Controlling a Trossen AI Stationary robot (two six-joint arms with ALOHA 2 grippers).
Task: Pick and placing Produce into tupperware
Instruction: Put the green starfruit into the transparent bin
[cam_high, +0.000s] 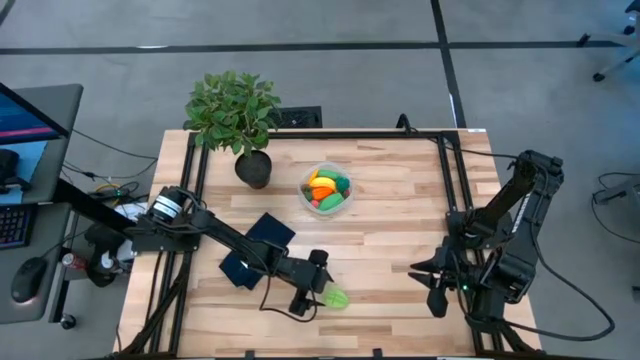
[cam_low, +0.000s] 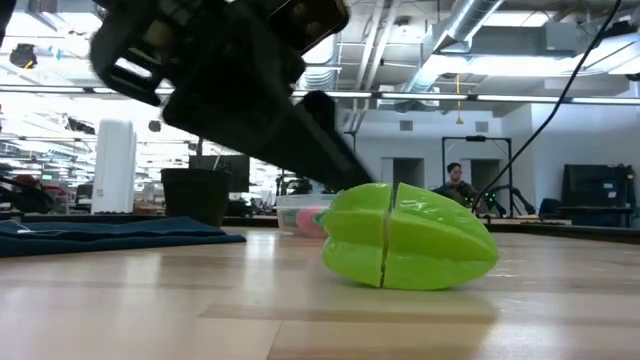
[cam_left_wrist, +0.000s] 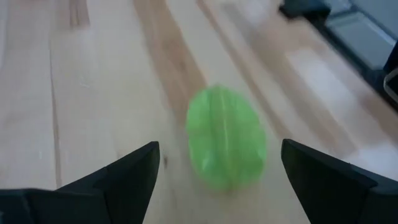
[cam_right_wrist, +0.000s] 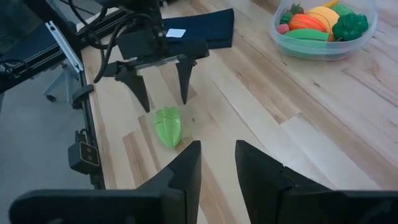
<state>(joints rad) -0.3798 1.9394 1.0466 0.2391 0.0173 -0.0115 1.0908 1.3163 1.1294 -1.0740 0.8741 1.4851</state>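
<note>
The left gripper (cam_high: 318, 296) hangs near the front edge of the desk (cam_high: 400, 220) with its fingers spread wide apart, the green oblong piece (cam_high: 337, 298) lying on the wood just beyond its tips and not yet between them. The tupperware (cam_high: 327, 190) sits well apart, toward the back edge beside the potted plant (cam_high: 235, 115), already holding several toy fruits. The right gripper (cam_high: 436, 285) waits by the right edge, fingers nearly together and empty. The piece looks smooth, rounded and light — if the fingers close before they straddle it, or catch it off-centre, it could squirt away or roll off the front edge. A dark flat pad (cam_high: 257, 248) lies under the left arm.
</note>
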